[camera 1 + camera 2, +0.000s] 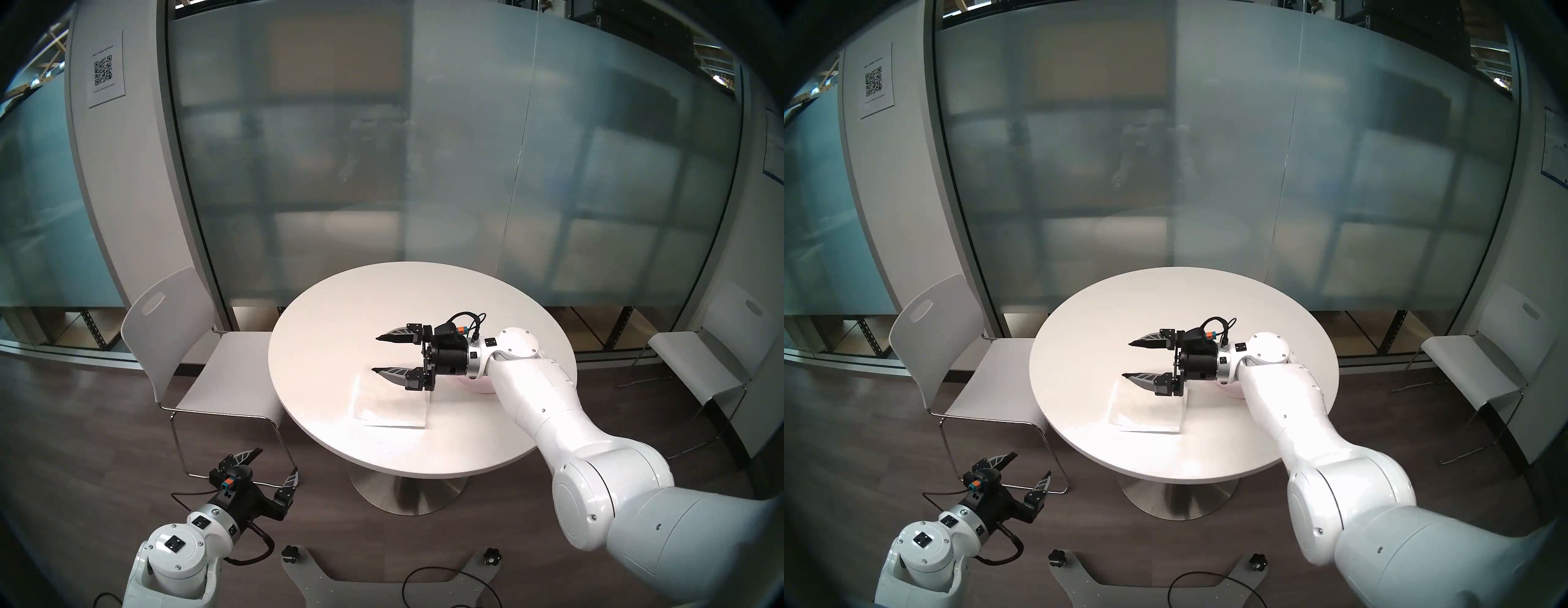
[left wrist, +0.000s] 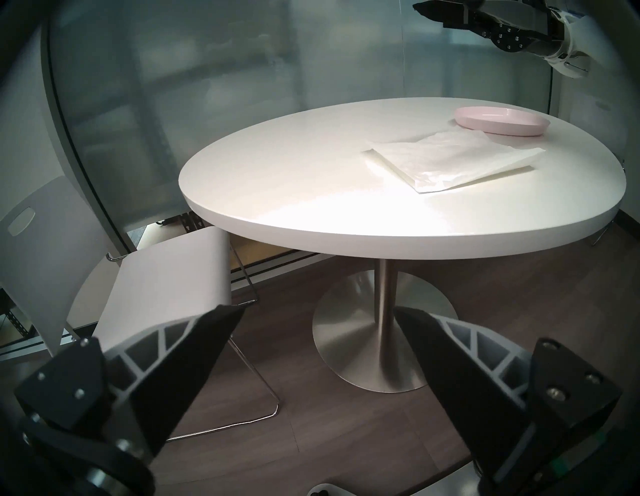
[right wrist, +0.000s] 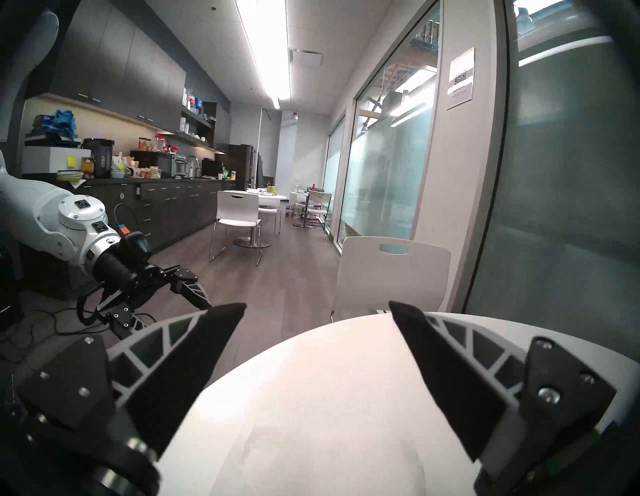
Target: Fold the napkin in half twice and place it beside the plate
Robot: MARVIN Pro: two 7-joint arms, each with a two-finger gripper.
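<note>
Right jaws (image 1: 374,354) spread wide, empty, pointing level across the table (image 1: 382,297) above the napkin (image 1: 392,409), not touching it. Left jaws (image 1: 278,460) also spread, empty, parked off the table's near-left edge over the floor. Napkin lies flat near the table's near edge, slightly left of middle; from the left wrist view it looks layered along one edge, so probably one fold in, can't be sure. Plate (image 2: 502,120) sits just beyond the napkin toward the right edge, close but apart; mostly hidden under my right arm in the head views. Step in hand, my guess: getting a napkin edge for a fold. To do it well: tip the jaws down, come in low at a free corner, pinch all layers, carry over to the opposite edge, press the crease flat. Thin paper, may slide or bunch.
</note>
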